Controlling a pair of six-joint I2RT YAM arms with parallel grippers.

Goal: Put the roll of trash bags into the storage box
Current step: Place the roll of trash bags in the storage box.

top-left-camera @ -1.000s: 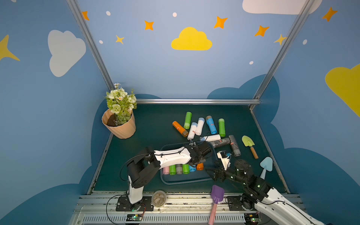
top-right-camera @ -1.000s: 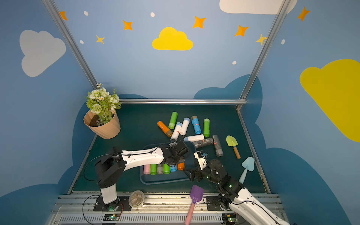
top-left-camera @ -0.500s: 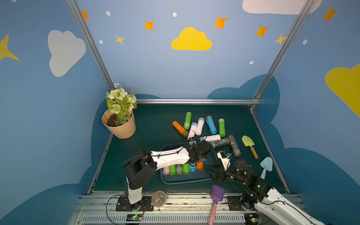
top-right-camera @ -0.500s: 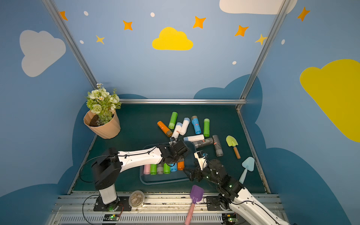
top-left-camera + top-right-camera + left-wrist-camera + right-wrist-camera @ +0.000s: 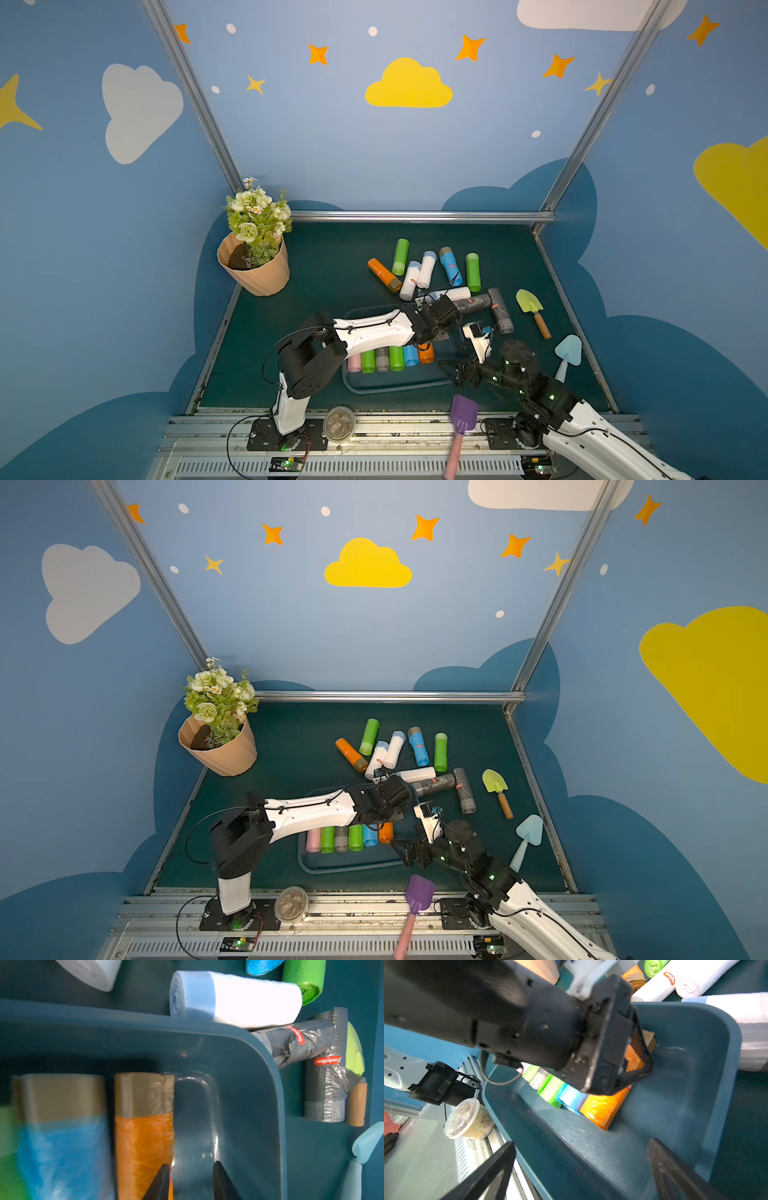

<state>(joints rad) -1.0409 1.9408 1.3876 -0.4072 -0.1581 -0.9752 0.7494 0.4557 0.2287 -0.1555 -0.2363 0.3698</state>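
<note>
We saw the storage box (image 5: 395,379) lying flat on the dark green mat. The orange roll (image 5: 143,1142) of trash bags already lay inside it, on the box floor. It was the last in a row of six, after a pink roll (image 5: 353,363), a green roll (image 5: 368,360), a grey roll (image 5: 382,359), a second green roll (image 5: 396,358) and a blue roll (image 5: 62,1147). The rolls lay side by side, and a strip of bare floor separated the orange roll from the box's rounded end wall. The left gripper (image 5: 190,1167) hung inside the box over that strip. Its jaws were drawn in to a narrow gap with only box floor between the tips, pinching nothing. One fingertip (image 5: 162,1180) showed against the orange roll's edge, though we could not tell whether it touched. The right gripper (image 5: 581,1144) hovered over the box's near corner at the same end, its jaws spread wide and empty. Outside the box, a white roll with a pale blue band (image 5: 239,999) rested against the far rim. Two dark grey rolls (image 5: 291,1045) lay touching each other just past the far corner. A cluster of loose rolls (image 5: 427,269) was scattered farther beyond the far rim. A green trowel (image 5: 530,302) lay beyond the dark grey rolls, away from the box. A tan flower pot (image 5: 257,270) stood well apart from the box's opposite end.
</note>
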